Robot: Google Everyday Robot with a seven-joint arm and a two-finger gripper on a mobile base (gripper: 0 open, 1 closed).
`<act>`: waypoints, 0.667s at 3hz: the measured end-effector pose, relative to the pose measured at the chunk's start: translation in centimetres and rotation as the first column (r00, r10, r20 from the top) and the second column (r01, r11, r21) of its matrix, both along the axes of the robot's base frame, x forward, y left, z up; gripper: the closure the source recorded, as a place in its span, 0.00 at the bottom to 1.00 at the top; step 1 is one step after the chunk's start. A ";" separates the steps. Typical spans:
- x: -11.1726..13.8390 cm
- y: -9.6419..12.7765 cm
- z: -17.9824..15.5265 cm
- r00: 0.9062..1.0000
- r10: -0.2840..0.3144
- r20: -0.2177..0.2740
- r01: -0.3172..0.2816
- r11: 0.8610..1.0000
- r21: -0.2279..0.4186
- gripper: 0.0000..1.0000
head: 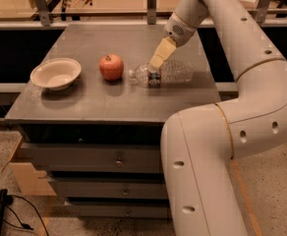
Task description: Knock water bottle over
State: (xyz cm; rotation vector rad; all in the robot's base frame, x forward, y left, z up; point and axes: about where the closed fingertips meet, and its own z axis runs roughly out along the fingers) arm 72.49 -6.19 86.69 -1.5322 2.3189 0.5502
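We see the water bottle (175,72) lying on its side on the grey table (109,102), a little toward 3 o'clock from the middle of the top. Its cap end points to 9 o'clock and its base to 3 o'clock. The dark red-and-white label band wraps the bottle just toward the cap side of its middle.

The gripper (158,62) hangs over the bottle, coming in from 1 o'clock with its tan tip slanting down toward 7 o'clock. The tip ends right at the label band, touching or almost touching the top of the bottle; we cannot tell which. We also cannot tell whether the gripper is open or closed, since from here it reads as one tan shape.

The white arm (242,43) rises along the 3 o'clock side of the view and bends back over the table from 12 o'clock.

A red apple (111,67) stands just at 9 o'clock of the bottle's cap, near it but apart. Farther toward 9 o'clock, well apart from the apple, sits a pale bowl (55,73), upright. Drawers (114,159) run below the tabletop.
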 end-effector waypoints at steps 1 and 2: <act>-0.1 -0.1 0.2 1.000 0.004 0.005 -0.004 1.000 0.005 0.00; 0.5 -1.1 2.7 0.995 0.007 0.100 -0.014 0.998 0.069 0.00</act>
